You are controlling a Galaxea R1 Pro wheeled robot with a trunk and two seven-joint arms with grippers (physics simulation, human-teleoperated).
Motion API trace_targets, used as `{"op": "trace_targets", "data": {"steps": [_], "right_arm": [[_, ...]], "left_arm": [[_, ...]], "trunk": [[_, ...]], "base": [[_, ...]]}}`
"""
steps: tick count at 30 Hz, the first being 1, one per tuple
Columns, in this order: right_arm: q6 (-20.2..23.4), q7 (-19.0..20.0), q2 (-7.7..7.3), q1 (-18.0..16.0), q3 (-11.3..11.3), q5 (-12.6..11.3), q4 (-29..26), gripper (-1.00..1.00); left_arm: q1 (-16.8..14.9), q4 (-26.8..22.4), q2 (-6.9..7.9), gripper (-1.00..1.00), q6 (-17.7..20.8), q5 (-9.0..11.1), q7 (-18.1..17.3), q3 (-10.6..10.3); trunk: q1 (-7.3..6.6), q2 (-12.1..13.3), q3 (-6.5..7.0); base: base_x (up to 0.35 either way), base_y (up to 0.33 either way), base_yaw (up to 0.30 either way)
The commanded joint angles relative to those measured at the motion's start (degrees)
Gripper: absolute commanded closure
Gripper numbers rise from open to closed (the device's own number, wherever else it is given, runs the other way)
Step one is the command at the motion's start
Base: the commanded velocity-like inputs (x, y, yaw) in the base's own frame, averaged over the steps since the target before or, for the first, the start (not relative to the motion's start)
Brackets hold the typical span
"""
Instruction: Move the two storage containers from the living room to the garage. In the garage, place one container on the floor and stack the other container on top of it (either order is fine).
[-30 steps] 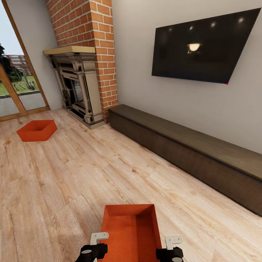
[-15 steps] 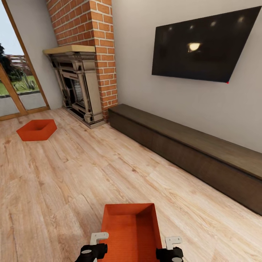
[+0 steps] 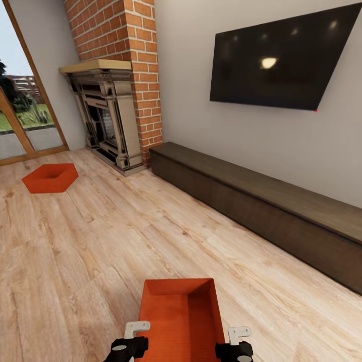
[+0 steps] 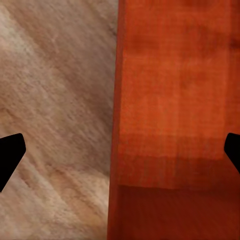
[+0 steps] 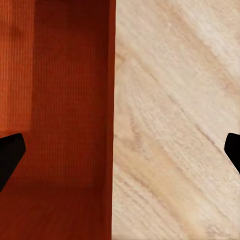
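The near bin (image 3: 182, 322) sits on the wood floor (image 3: 75, 261) between both grippers — left gripper (image 4: 120, 155) and right gripper (image 5: 120, 155) spread wide, each straddling a side wall, gripping nothing — likely rigid, light; grasp those walls.

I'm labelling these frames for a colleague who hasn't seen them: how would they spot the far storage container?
Start at the red-brick fireplace in the room's corner. On the wood-plank floor before it, near the glass door, lies an orange-red bin. Its twin sits between the grippers; this one lies alone, far off.
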Motion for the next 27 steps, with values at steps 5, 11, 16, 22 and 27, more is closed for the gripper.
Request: {"op": "trace_targets", "data": {"steps": [5, 11, 16, 22, 27], "right_arm": [[-0.1, -0.3, -0.02, 0.0, 0.5, -0.6, 0.0, -1.00], [-0.1, -0.3, -0.02, 0.0, 0.5, -0.6, 0.0, -1.00], [-0.1, -0.3, -0.02, 0.0, 0.5, -0.5, 0.0, -1.00], [-0.1, -0.3, -0.02, 0.0, 0.5, -0.5, 0.0, -1.00], [-0.1, -0.3, -0.03, 0.0, 0.5, -0.5, 0.0, -1.00]], "left_arm": [[0.0, -0.1, -0.08, -1.00, 0.4, 0.0, 0.2, 0.1], [0.0, -0.1, -0.09, -1.00, 0.4, 0.0, 0.2, 0.1], [0.0, -0.1, -0.09, -1.00, 0.4, 0.0, 0.2, 0.1], [0.0, -0.1, -0.05, -1.00, 0.3, 0.0, 0.2, 0.1], [0.0, -0.1, 0.00, -1.00, 0.3, 0.0, 0.2, 0.1]], "trunk": [[1.10, -2.0, -0.95], [2.41, -4.4, -2.03], [3.51, -6.5, -2.92], [4.83, -8.9, -4.00], [5.93, -10.9, -4.90]], "base": [[0.000, 0.000, 0.000], [0.000, 0.000, 0.000], [0.000, 0.000, 0.000], [0.000, 0.000, 0.000], [0.000, 0.000, 0.000]]}}
